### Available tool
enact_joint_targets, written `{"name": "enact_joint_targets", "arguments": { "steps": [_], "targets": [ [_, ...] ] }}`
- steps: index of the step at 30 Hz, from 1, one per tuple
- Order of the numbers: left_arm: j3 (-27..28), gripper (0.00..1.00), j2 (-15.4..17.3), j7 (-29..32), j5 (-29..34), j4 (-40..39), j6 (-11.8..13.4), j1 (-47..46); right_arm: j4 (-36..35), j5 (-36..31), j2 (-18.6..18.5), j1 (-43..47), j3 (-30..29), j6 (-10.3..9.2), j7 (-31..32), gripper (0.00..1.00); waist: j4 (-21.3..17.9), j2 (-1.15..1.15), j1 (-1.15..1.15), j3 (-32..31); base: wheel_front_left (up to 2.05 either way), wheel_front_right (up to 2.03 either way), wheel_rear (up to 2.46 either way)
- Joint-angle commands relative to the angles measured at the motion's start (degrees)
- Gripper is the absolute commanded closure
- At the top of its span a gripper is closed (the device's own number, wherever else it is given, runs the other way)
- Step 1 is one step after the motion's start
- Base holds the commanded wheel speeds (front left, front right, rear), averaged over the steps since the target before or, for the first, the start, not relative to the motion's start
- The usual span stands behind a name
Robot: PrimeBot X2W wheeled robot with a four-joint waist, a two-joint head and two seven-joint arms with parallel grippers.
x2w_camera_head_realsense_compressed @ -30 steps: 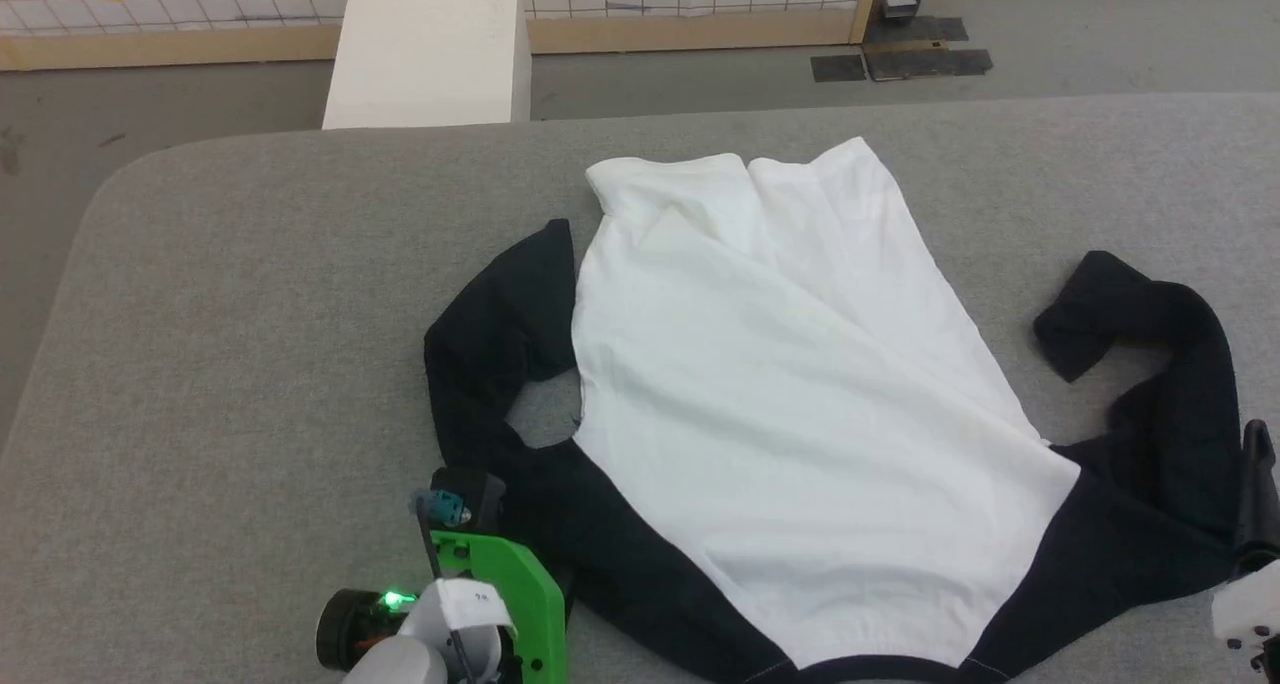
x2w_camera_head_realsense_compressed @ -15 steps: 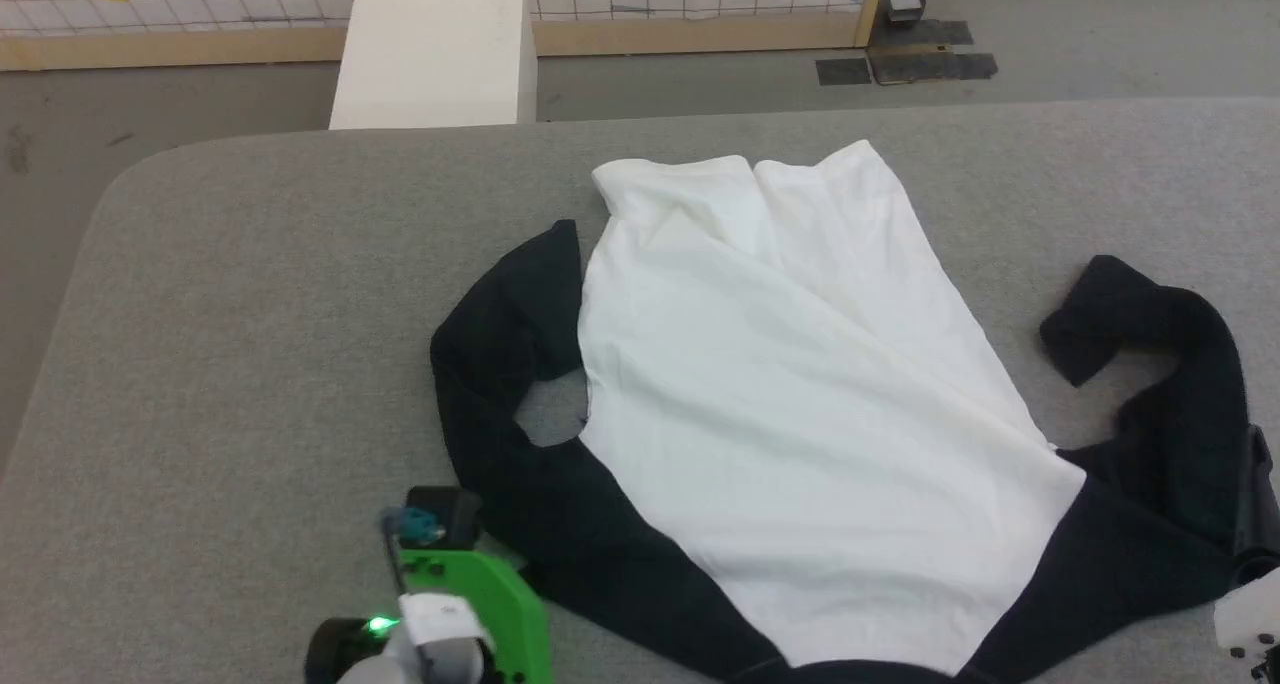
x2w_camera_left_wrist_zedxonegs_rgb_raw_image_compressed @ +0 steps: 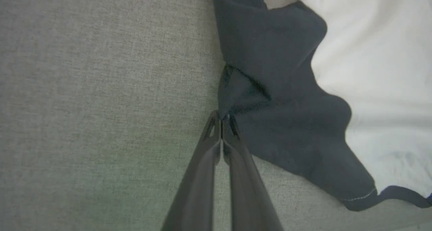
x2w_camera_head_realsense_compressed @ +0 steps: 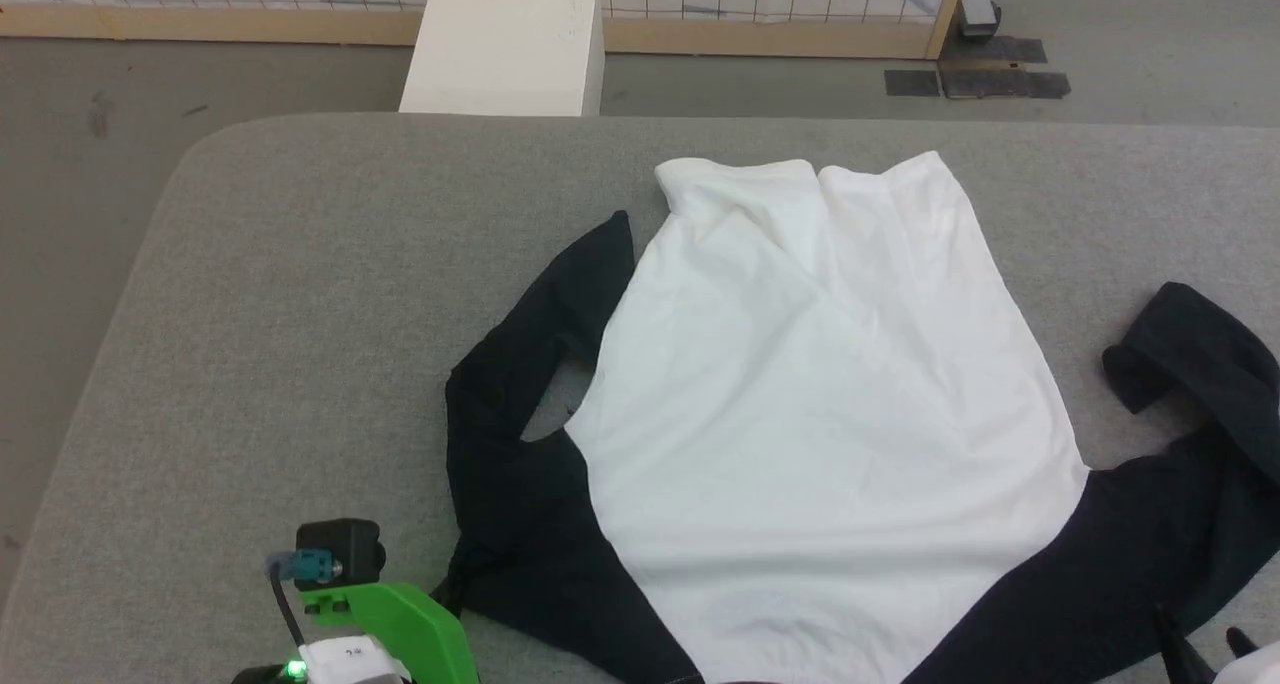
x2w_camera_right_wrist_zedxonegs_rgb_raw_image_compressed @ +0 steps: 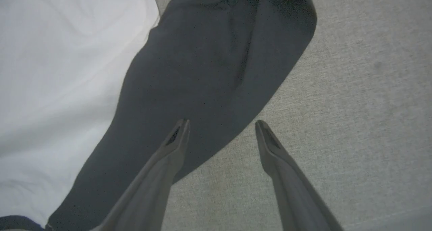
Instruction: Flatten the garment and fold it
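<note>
Grey felt-like cloth covers the table (x2w_camera_head_realsense_compressed: 300, 314) on which the garment (x2w_camera_head_realsense_compressed: 820, 414) is spread, its neck end nearest the robot and its hem farthest. At the near left, the left gripper (x2w_camera_left_wrist_zedxonegs_rgb_raw_image_compressed: 221, 118) is seen with its jaws pressed together on a small pinch of black fabric at the outer edge of the shirt, and the cloth is drawn up into a little peak at the fingertips. The green mount (x2w_camera_head_realsense_compressed: 400, 619) of that arm is seen at the bottom of the head view, just beside the black fabric. At the near right, the right gripper (x2w_camera_right_wrist_zedxonegs_rgb_raw_image_compressed: 222, 123) is held with its jaws wide apart and nothing between them. One finger is seen over the black sleeve, the other over bare table. Whether either touches the cloth cannot be told. The white body is laid fairly flat in the middle of the table, with soft creases and a fold at the far hem. One black sleeve is folded up along the white body on the robot's left, and the other is bent back at the right. Beyond the table a white box (x2w_camera_head_realsense_compressed: 505, 44) is stood on the grey floor (x2w_camera_head_realsense_compressed: 100, 114), and a wooden-framed grid panel (x2w_camera_head_realsense_compressed: 750, 36) and dark mats (x2w_camera_head_realsense_compressed: 975, 82) are seen behind.
</note>
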Motion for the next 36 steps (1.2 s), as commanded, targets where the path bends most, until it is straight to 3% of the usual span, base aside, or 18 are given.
{"name": "enact_joint_targets", "arguments": {
  "steps": [1, 16, 17, 18, 19, 20, 29, 36],
  "targets": [
    [0.18, 1.00, -0.11, -0.25, -0.37, -0.11, 0.46, 0.65, -0.03, 0.46, -0.05, 0.52, 0.25, -0.09, 1.03, 0.00, -0.58, 0.00, 0.00, 0.62, 0.00, 0.00, 0.00],
    [-0.69, 1.00, -0.58, -0.83, -0.74, 1.58, -0.70, -1.10, 11.76, 2.11, -0.05, -4.50, 4.81, -0.09, 2.38, 0.00, 0.12, 0.00, 0.00, 2.13, 0.00, 0.00, 0.00],
    [-0.75, 1.00, -0.62, -0.86, -0.77, 1.67, -0.75, -1.13, 12.20, 2.28, -0.05, -4.40, 5.34, -0.09, 3.22, 0.11, 0.19, 0.00, 0.00, 2.14, 0.00, 0.00, 0.00],
    [-0.83, 1.00, -0.64, -0.88, -0.80, 1.76, -0.80, -1.17, 12.48, 2.61, -0.05, -4.24, 5.96, -0.09, 4.27, 0.60, 0.27, 0.00, 0.00, 2.16, 0.00, 0.00, 0.00],
    [-0.86, 1.00, -0.67, -0.94, -0.81, 1.81, -0.82, -1.20, 12.37, 2.88, -0.05, -4.17, 6.36, -0.09, 4.70, 0.64, 0.32, 0.00, 0.00, 2.17, 0.00, 0.00, 0.00],
    [-0.89, 1.00, -0.70, -1.00, -0.85, 1.84, -0.85, -1.22, 12.02, 3.01, -0.05, -4.10, 6.57, -0.09, 4.85, 1.00, 0.35, 0.00, 0.00, 2.19, 0.00, 0.00, 0.00],
    [0.91, 1.00, -1.08, -6.42, -1.59, -0.56, -3.04, -2.27, 4.35, 3.00, -0.05, -4.07, 4.72, -0.09, 2.89, 1.00, -0.16, 0.00, 0.00, 0.97, 0.00, 0.00, 0.00],
    [6.35, 1.00, -1.13, -11.14, -7.60, -10.22, -8.80, -7.00, -11.31, -0.55, -0.05, -7.58, 2.39, -0.09, 4.54, 1.00, -1.66, 0.00, 0.00, 0.10, 0.00, 0.00, 0.00]
  ]
}}
